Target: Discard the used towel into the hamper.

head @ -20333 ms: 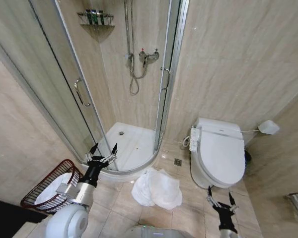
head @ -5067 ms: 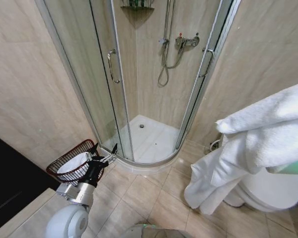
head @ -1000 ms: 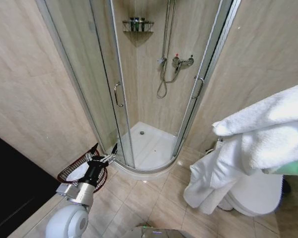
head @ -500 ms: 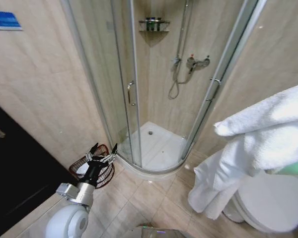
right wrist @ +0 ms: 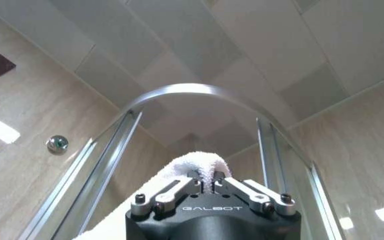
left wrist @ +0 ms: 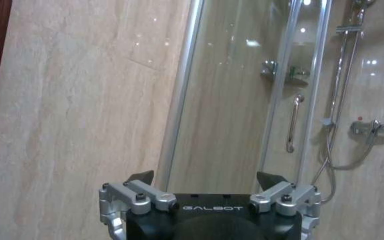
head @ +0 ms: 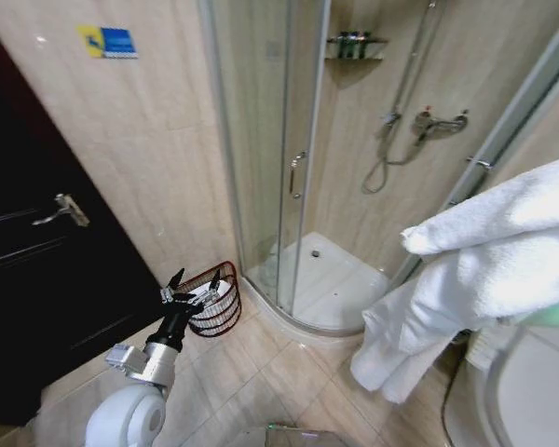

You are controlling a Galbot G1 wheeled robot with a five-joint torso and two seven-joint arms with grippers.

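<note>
A: Fig. — head view. Where's the towel?

B: Held high at the robot's right, close to the camera; a white bundle, its folds hanging down in front of the shower tray and the floor tiles. In the right wrist view the right claw is pinched closed on a ridge of white terry cloth, pointing up at the ceiling.

A: And the hamper?

B: Reddish-brown wire basket, standing on the floor at the foot of the beige wall, between the dark door and the glass shower enclosure. White cloth lies inside it. The towel is well apart from it — off to the robot's right and higher.

A: Left claw?

B: Raised in front of the robot, low left in the head view, fingers spread wide, nothing between them. It overlaps the hamper's near rim in that view; contact can't be told. The left wrist view shows the same spread fingertips pointed at the wall and the enclosure's glass, w/ the shower mixer beyond.

A: Other fixtures?

B: A blue-and-yellow sign on the wall above the door handle; a corner shelf w/ bottles inside the shower.
</note>
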